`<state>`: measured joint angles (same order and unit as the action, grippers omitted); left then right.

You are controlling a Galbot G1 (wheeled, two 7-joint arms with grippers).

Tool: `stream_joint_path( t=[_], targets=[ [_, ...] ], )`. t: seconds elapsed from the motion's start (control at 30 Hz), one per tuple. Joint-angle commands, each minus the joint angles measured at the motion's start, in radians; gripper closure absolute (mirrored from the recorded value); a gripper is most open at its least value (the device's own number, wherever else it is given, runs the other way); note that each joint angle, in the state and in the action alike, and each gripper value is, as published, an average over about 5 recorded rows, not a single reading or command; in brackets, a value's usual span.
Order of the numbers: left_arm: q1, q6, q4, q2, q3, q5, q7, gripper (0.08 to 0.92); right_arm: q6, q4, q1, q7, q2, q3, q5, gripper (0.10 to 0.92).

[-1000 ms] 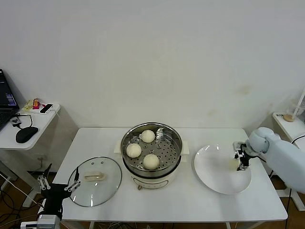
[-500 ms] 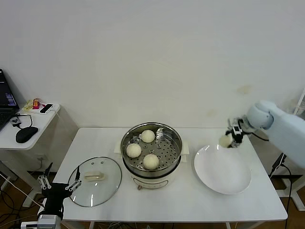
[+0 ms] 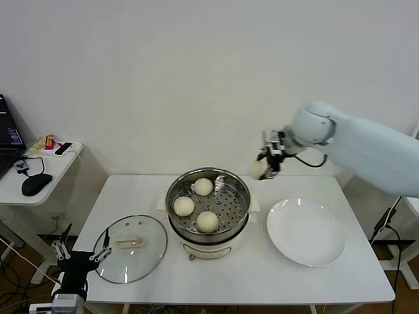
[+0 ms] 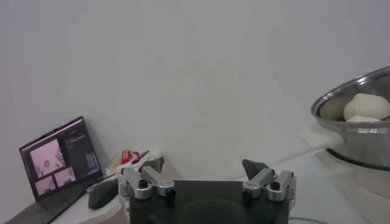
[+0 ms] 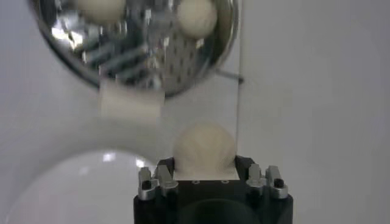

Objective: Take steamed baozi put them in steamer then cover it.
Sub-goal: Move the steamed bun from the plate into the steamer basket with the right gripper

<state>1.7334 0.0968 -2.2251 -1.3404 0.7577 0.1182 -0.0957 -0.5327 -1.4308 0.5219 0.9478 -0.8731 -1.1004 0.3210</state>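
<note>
The shiny steel steamer (image 3: 243, 193) stands on its white base mid-table with three cream-white baozi on its perforated tray: one at the back (image 3: 203, 186), one at the left (image 3: 184, 206), one at the front (image 3: 207, 221). My right gripper (image 3: 264, 169) is shut on the fourth baozi (image 3: 259, 170) and holds it in the air, just right of the steamer's back rim. In the right wrist view that baozi (image 5: 203, 148) sits between the jaws, with the steamer (image 5: 201, 70) beyond. The glass cover (image 3: 131, 248) with its beige handle lies flat, left of the steamer. My left gripper (image 3: 82, 257) is open, held well above table height at the table's left front, by the cover.
An empty white plate (image 3: 306, 231) lies right of the steamer. A side table (image 3: 39, 171) at the far left holds a mouse, a phone and a laptop, also seen in the left wrist view (image 4: 58, 163). The wall stands close behind the table.
My right gripper lifted the baozi off the white plate and carried it up and left, to beside the steamer's back rim. The left arm has not moved.
</note>
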Motion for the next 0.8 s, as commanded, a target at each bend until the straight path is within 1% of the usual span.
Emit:
stream_joint_path(
  t=[0.03,0.13,0.3,0.8],
  targets=[
    [0.002,0.000,-0.004,0.000,0.006,-0.003,0.001,0.177,-0.168,0.011,0.023,-0.136,-0.213,-0.101,0.248,0.406],
    [0.005,0.000,-0.009,0.002,0.012,-0.005,0.001,0.177,-0.184,0.034,-0.010,-0.152,-0.236,-0.102,0.249,0.406],
    [0.000,0.000,-0.007,0.000,0.010,-0.005,0.001,0.177,-0.195,0.075,-0.056,-0.153,-0.259,-0.107,0.201,0.406],
    [-0.016,0.000,0.015,0.001,0.004,-0.008,0.000,0.177,-0.192,0.134,-0.143,-0.122,-0.250,-0.090,0.074,0.406]
  ],
)
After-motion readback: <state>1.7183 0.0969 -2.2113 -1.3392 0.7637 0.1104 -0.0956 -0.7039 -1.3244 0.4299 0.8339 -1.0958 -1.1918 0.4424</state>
